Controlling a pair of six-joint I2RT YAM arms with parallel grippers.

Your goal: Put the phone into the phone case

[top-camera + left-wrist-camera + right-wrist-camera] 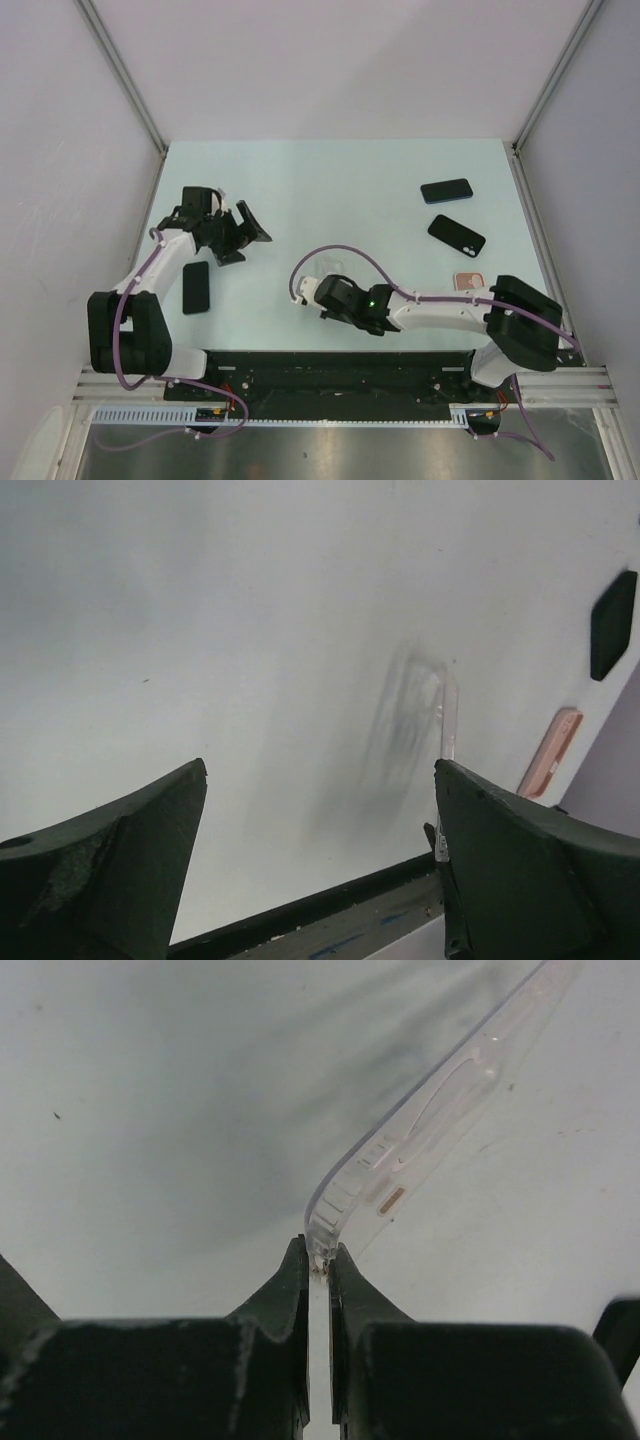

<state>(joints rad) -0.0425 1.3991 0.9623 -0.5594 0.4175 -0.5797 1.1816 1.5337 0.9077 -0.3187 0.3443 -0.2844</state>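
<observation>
My right gripper (318,1252) is shut on the corner of a clear phone case (440,1110), which slants up and away from the fingertips above the table. In the top view that gripper (302,290) sits near the table's front middle. A black phone (196,287) lies flat at the front left, beside the left arm. Behind and to the right of this phone, my left gripper (245,240) hangs open and holds nothing. Between its fingers the left wrist view (320,770) shows bare table, with the clear case (449,715) edge-on further off.
Two more black phone-shaped slabs (446,190) (457,235) lie at the right of the table, with a small pink item (468,279) nearer the front. The table's black front rail (340,365) runs between the arm bases. White walls close in the sides.
</observation>
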